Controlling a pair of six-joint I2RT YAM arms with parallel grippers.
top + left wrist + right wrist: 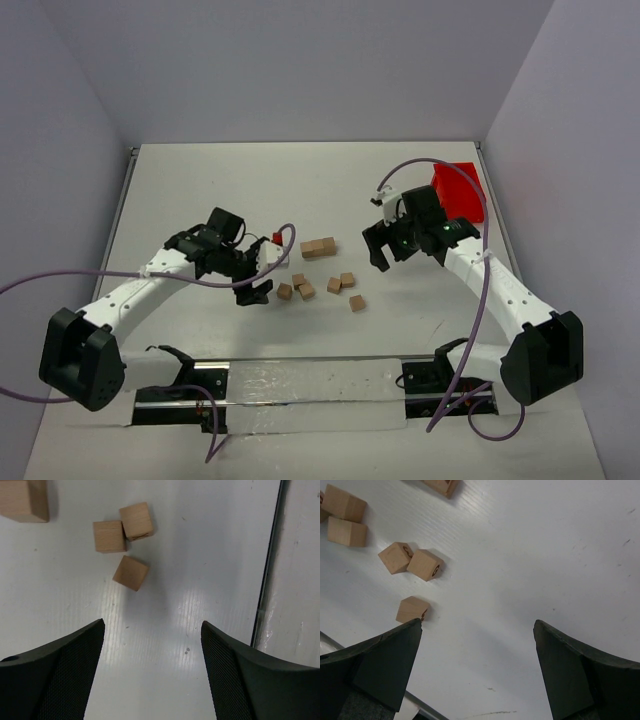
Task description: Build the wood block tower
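Note:
Several small tan wood blocks (334, 285) lie scattered mid-table between the arms. The tower (318, 247) is a short low row of blocks just behind them. My left gripper (255, 292) hovers left of the loose blocks. In the left wrist view the left gripper (152, 625) is open over bare table, with three blocks (130, 573) ahead of its fingertips. My right gripper (385, 250) hangs right of the tower. In the right wrist view the right gripper (477, 622) is open and empty, and the nearest block (412, 610) sits just beyond its left fingertip.
A red plastic bin (460, 190) stands at the back right, behind the right arm. A shiny strip (315, 385) runs along the near edge between the arm bases. Purple cables loop off both arms. Grey walls close in the table on three sides.

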